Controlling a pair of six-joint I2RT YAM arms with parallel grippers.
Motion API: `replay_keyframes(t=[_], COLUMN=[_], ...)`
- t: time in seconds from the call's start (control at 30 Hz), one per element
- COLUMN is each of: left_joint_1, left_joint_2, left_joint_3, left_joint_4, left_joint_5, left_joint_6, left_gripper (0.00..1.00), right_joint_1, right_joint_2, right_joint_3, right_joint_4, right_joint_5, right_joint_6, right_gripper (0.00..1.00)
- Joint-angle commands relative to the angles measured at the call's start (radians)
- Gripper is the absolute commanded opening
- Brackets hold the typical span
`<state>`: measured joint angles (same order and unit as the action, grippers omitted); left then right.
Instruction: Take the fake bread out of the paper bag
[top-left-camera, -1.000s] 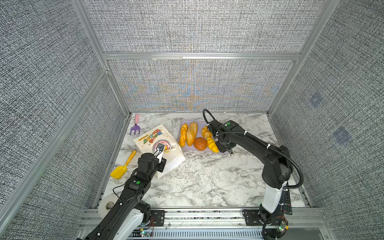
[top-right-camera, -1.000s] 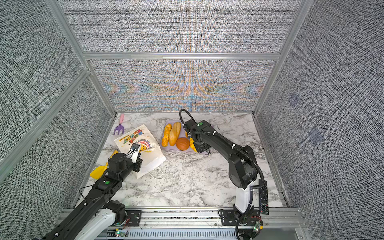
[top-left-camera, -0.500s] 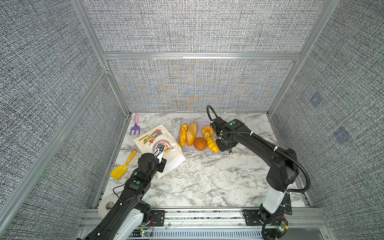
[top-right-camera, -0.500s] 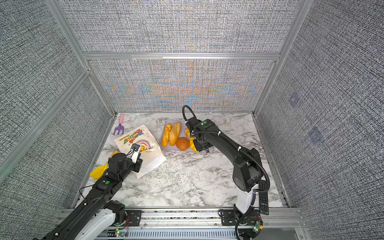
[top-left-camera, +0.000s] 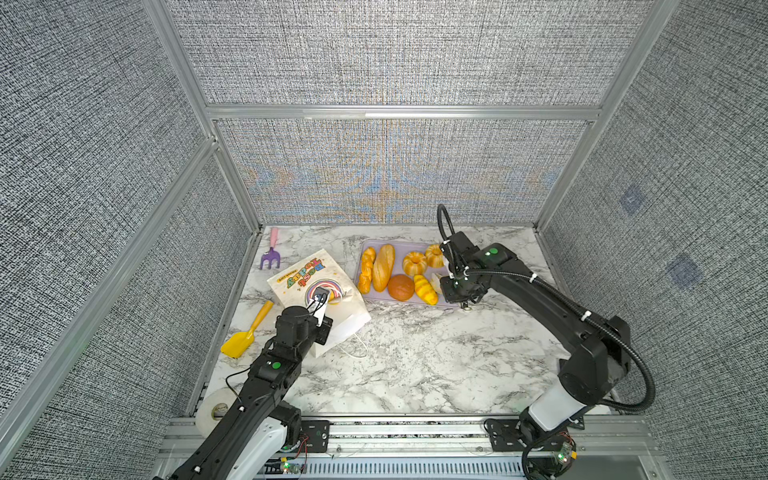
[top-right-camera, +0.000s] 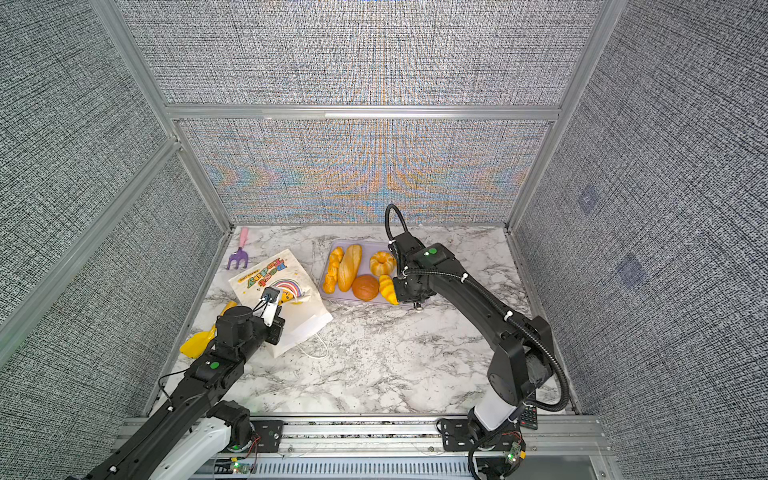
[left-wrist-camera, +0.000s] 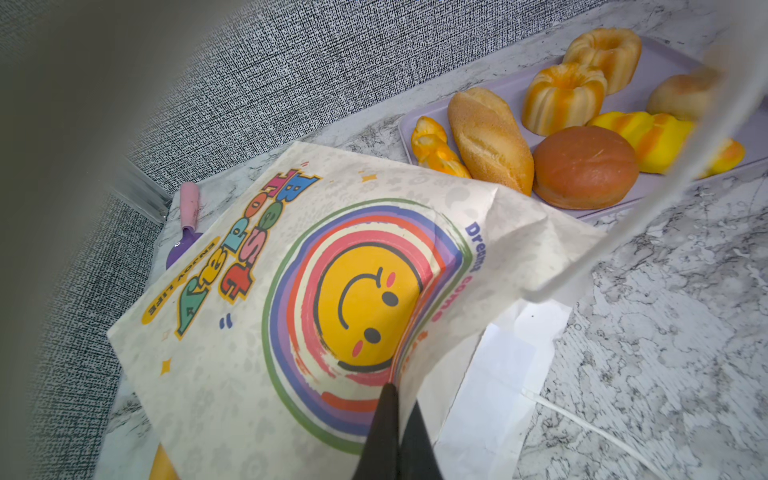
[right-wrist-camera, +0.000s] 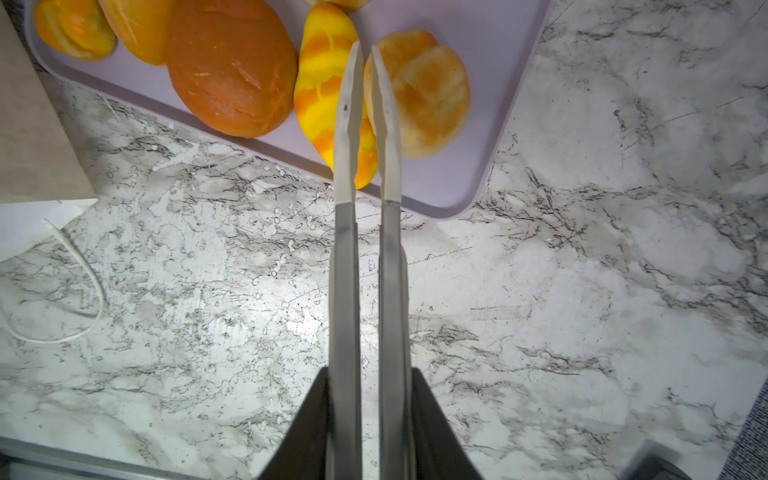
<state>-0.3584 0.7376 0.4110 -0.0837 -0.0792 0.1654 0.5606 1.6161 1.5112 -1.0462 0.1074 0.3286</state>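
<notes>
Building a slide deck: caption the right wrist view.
Right gripper, jaws narrowly apart and empty, points at the striped roll and pale bun on the lilac tray.

Bench (top-left-camera: 415, 365): white marble pattern with grey veins, walled on the left, far and right sides.

Directly on it:
- paper bag (top-left-camera: 307, 282), lying flat, left of centre, printed face up
- its white cord handle (top-left-camera: 357, 349), looped on the marble at the bag's near end
- lilac tray (top-left-camera: 398, 248), far side, centre-right, just beside the bag
- purple toy rake (top-left-camera: 270, 255) with pink handle, far-left corner
- yellow toy shovel (top-left-camera: 247, 332), left edge, nearer than the rake

Near half and right side: mostly bare marble, with a white tape roll near left and a black remote near right.
</notes>
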Motion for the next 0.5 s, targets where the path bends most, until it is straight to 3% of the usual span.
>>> replay_keyframes(t=[0.0,0.2,0.47], left_joint_1=[0.000,-0.001,0.001], left_joint_2=[-0.003,-0.003,0.000], left_joint_3=[-0.005,-0.005,-0.004], left_joint_4=[0.007,0.007,0.008], left_joint_5=[0.009,0.010,0.010], left_joint_6=[0.003,0.000,-0.001], left_gripper=[0.00,0.00,0.00], right_joint_1=[-0.014,-0.049,-0.073], right_joint_2=[-0.035,-0.079,-0.072], right_joint_3=[-0.023,-0.128,-0.198], right_joint_4=[0.048,0.115,0.130], right_joint_5=[-0.057,-0.138,-0.141], right_joint_6=[0.036,0.053,0.044], right_gripper=[0.23,0.01,0.00])
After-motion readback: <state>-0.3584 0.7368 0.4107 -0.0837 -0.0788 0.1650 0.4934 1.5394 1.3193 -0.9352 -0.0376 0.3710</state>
